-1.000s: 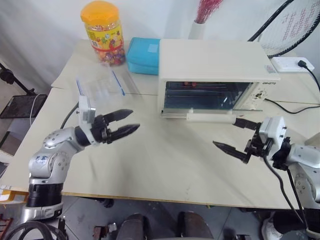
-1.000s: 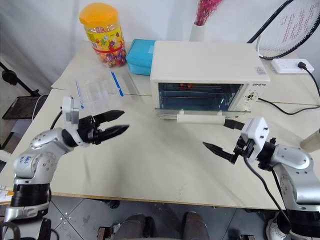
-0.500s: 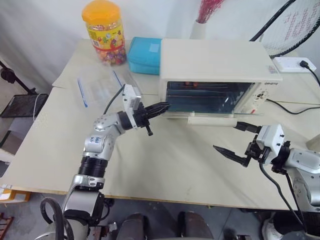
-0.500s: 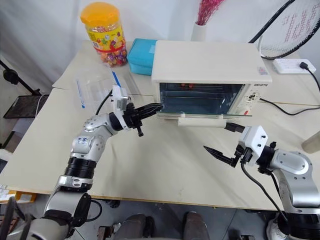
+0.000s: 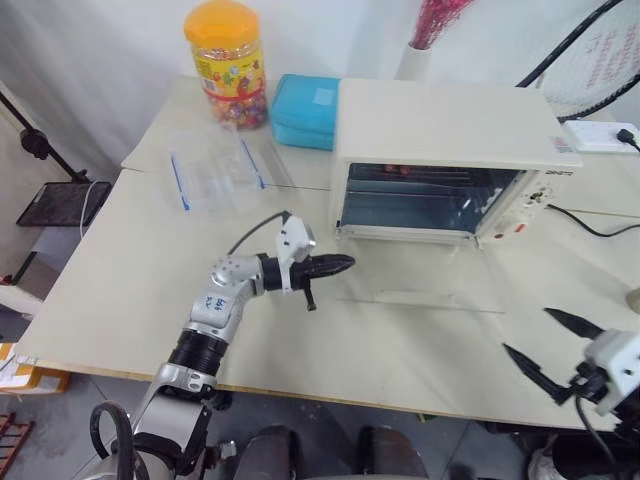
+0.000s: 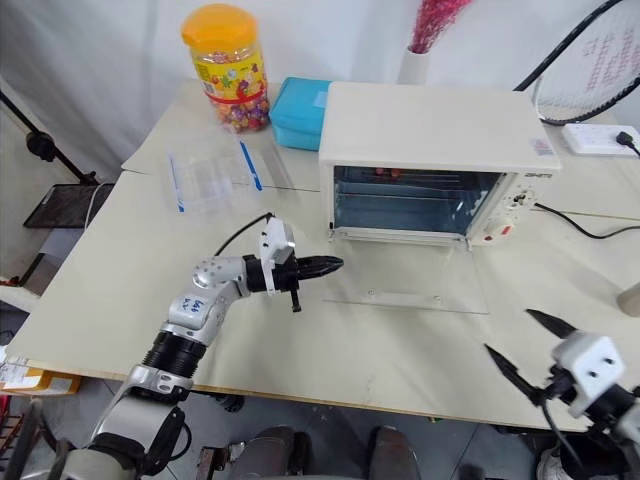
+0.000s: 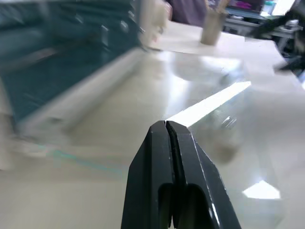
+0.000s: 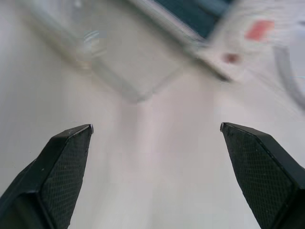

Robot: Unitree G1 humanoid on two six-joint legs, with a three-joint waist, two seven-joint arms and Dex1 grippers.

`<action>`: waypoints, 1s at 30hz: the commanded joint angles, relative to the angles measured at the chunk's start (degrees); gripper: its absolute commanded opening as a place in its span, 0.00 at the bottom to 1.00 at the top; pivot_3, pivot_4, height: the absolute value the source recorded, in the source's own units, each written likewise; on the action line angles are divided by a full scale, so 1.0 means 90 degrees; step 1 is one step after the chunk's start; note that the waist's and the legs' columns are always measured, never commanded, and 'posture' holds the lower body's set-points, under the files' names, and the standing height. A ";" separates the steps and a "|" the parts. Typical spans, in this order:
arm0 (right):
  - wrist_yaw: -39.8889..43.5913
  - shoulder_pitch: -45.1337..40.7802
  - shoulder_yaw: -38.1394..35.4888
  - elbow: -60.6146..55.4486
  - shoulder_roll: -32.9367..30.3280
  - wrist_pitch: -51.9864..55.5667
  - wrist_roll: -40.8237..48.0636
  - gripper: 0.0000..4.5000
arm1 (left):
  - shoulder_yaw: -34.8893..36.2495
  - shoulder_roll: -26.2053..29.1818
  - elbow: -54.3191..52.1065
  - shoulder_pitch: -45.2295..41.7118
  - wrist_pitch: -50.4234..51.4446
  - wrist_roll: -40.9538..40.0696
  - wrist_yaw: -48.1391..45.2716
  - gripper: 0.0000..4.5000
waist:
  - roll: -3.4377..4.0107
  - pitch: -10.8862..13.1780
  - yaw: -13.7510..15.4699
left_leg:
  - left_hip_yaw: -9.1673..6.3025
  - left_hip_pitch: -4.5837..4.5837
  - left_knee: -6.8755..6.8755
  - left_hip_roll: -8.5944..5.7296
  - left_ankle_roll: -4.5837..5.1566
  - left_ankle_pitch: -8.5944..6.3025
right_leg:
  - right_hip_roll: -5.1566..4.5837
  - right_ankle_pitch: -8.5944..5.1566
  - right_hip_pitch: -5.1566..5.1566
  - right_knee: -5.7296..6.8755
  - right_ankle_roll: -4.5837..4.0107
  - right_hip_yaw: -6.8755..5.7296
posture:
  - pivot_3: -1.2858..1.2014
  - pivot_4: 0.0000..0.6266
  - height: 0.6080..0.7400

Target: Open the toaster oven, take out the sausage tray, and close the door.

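Your toaster oven sits toward the desk's far right part, back from the near edge, with its front facing you. The door is swung fully down: the clear glass panel lies flat on the desktop in front of the open cavity, its pale bar handle along the edge nearest you. Inside the cavity you can make out wire racks and a little red at the back (too small to say whether that is the sausage tray).

Your left gripper has its two black fingers pressed together, holding nothing. It points level toward the right, hanging just above the desktop at the left side of the lowered door, near the oven's front left corner. In the left wrist view the closed fingertips aim across the glass panel, with the oven's open front blurred along one side.

Your right gripper stands spread wide and empty at the desk's near right corner, well apart from the oven and the door. The right wrist view shows its two fingertips far apart over bare desktop, with the corner of the glass door and the oven's red knobs beyond.

Along the far left part of the desk stand an orange-lidded candy jar, a teal lunch box touching the oven's left side, and a clear blue-edged plastic box nearer you.
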 commanded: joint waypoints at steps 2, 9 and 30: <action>-0.0413 -0.0699 0.0205 -0.0463 -0.0318 -0.0068 -0.0377 1.00 | -0.0009 -0.0009 -0.0474 0.0099 0.0023 0.0033 0.0083 0.01 | 0.0007 -0.0004 -0.0120 | 0.0003 0.0007 0.0000 0.0010 -0.0006 0.0003 | 0.0005 0.0000 0.0000 0.0001 -0.0001 0.0003 | 0.52 0.24 1.00; -0.2000 -0.3315 0.2606 -0.0676 -0.0208 0.1317 -0.2883 1.00 | 0.0474 0.0136 -0.1265 0.0607 0.0500 -0.0444 0.0299 0.20 | 0.0019 -0.0011 -0.0172 | 0.0006 0.0003 0.0002 0.0015 -0.0018 0.0013 | 0.0002 0.0000 -0.0022 0.0034 -0.0007 0.0009 | 0.52 0.24 1.00; -0.5471 -0.7828 0.5633 0.4350 0.0776 0.0557 -0.6642 0.80 | 0.1239 0.0575 -0.3005 0.1540 0.1168 -0.1368 0.0695 1.00 | 0.0017 -0.0009 -0.0292 | -0.0032 -0.0023 0.0000 -0.0003 -0.0015 0.0014 | -0.0006 -0.0002 -0.0022 0.0028 -0.0011 -0.0021 | 0.52 0.24 1.00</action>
